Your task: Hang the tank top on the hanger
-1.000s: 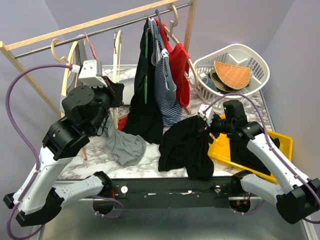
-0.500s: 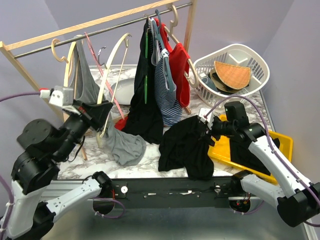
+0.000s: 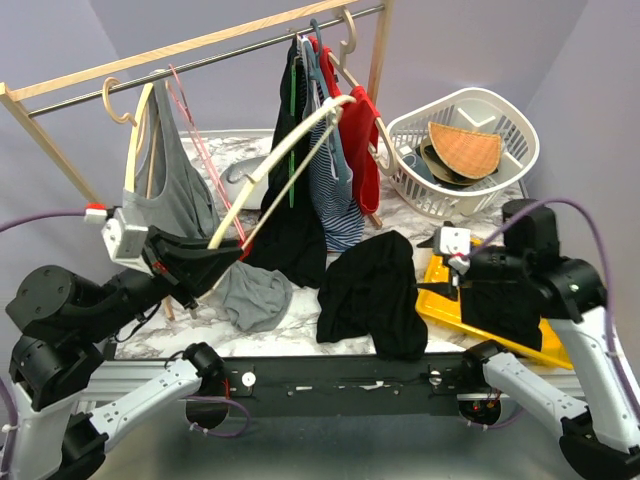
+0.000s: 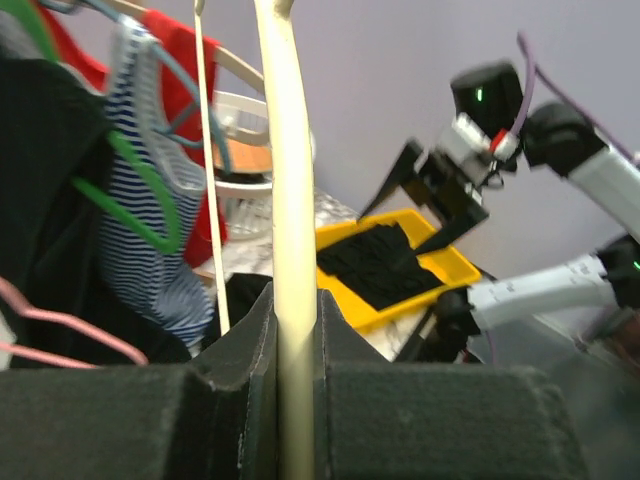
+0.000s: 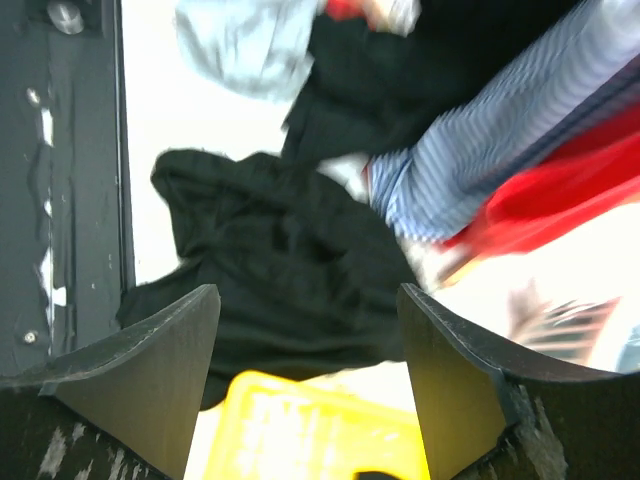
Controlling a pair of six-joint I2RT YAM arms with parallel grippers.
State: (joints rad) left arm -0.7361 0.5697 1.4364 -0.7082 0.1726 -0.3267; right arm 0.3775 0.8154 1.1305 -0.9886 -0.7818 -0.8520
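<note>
At the lower left of the top view my left pincer was clenched on one curved arm of the hanger. My wrist view showed the cream wood pinched between the pads. My right pincer hung released at the lower right, with nothing between its fingers, just beside the tank top. The top lay crumpled on the marble table at bottom centre, apart from the hanger.

The risks, as I judged them, were two. I held the hanger by a single narrow pinch low on its arm, so the long free end could swing or twist in the grip once fabric dragged on it. The top was a limp heap with no strap or neck opening showing, so my right pincer could catch a bunched fold and lift it as a wad that would not thread over the arm.

To the right of the heap sat a yellow tray with another black cloth in it, easy to mistake for the top. A grey garment lay to the left of the heap. Further back, the hanger's raised tip stood close against the striped top and the red garment on the rail, where it could snag. A white basket stood at the upper right.
</note>
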